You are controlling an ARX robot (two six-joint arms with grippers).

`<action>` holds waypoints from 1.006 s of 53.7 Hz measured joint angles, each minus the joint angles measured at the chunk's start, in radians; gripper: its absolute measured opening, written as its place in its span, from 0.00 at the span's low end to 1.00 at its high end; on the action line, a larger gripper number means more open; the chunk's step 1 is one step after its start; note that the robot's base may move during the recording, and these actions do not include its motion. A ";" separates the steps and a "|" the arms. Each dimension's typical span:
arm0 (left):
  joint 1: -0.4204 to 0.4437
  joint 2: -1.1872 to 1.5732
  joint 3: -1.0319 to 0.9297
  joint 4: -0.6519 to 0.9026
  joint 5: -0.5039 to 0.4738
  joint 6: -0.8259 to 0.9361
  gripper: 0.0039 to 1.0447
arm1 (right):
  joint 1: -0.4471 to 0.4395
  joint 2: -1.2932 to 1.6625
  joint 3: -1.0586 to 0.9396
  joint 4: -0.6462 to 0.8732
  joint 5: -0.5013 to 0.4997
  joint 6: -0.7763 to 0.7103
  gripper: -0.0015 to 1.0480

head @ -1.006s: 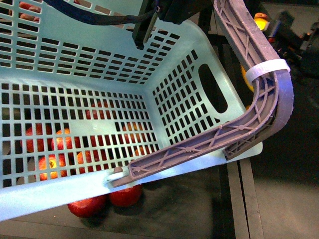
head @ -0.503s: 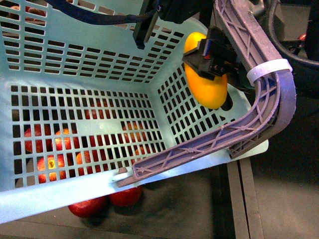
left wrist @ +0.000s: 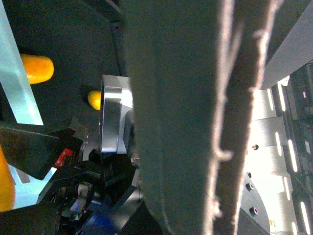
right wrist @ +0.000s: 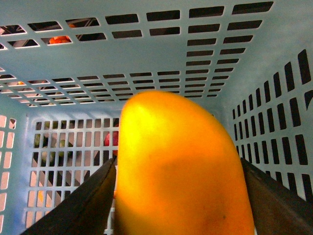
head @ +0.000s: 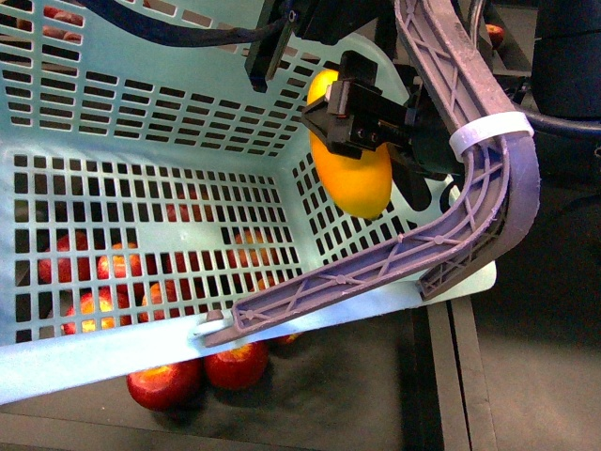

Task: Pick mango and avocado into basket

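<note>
A: Where is the mango (head: 355,183) sitting right now?

B: It is hanging inside the basket (head: 141,122), near the corner by the end wall and clear of the floor. The right hand (head: 362,122) is gripping it across its upper half, long axis pointing down. The right wrist view is showing a dark finger (right wrist: 80,208) pressing on each flank.

A: Why is it being held so high?

B: My reading is that the hand is coming in under the brown-grey handle (head: 470,103), which is arching over that corner, so the fruit is needing height before release. A drop from here could bruise it.

A: And the basket itself?

B: It is tilting, mouth facing the front camera. Red fruits (head: 164,383) are lying on the counter (head: 376,395) beneath and are showing through the slots.

A: What about the left hand (head: 270,52)?

B: It is holding the basket up by its handle. Its wrist view is filled by a blurred bar. I am not finding the avocado in any view.
</note>
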 joint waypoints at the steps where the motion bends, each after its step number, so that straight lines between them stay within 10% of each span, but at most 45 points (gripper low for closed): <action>1: 0.000 0.000 0.000 0.000 0.000 0.000 0.07 | 0.000 0.000 0.000 0.000 0.002 0.000 0.74; 10: 0.000 0.000 0.000 0.000 -0.001 0.000 0.07 | -0.016 -0.004 -0.001 0.004 0.010 -0.003 0.94; 25: 0.000 0.000 0.000 0.000 -0.005 -0.006 0.07 | -0.136 -0.103 -0.049 0.028 0.113 -0.029 0.93; 39: 0.000 0.000 0.000 0.000 -0.005 -0.010 0.07 | -0.461 -0.337 -0.210 0.096 0.445 -0.158 0.93; 54: -0.001 0.000 0.000 0.000 -0.004 -0.011 0.07 | -0.527 -0.745 -0.455 -0.077 0.525 -0.175 0.93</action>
